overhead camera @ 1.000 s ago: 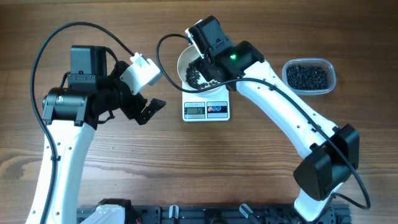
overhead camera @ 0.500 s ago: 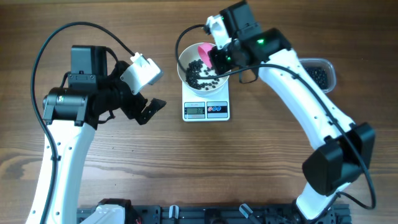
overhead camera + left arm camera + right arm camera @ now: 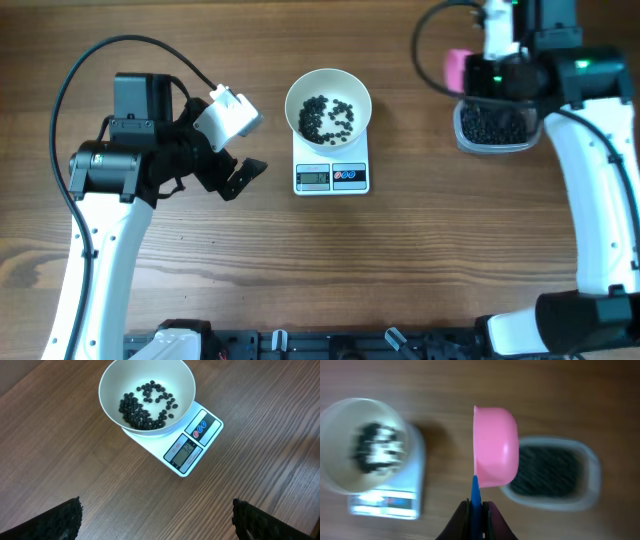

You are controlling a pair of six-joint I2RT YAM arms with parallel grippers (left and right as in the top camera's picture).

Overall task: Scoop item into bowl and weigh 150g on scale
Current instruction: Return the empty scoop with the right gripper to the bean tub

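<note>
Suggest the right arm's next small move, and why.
Probably swing the right tool over and dip the pink scoop into the beans in the tub. The scoop, gripped by its blue handle, hangs tipped on edge at the tub's side, and the bowl on the scale holds only a thin scatter.

The round plain white bowl (image 3: pixel 298 92) is showing tiny round black beans (image 3: pixel 320 120) speckling its inside. The small white rectangular scale (image 3: pixel 332 160) is carrying a grey display, plus red and blue buttons. The rounded pink plastic scoop (image 3: pixel 495 445) is glowing bright on a blue handle. The clear plastic tub (image 3: pixel 495 148) is looking dark with beans. Brown streaky grain is running across the wooden table (image 3: pixel 400 260).
</note>
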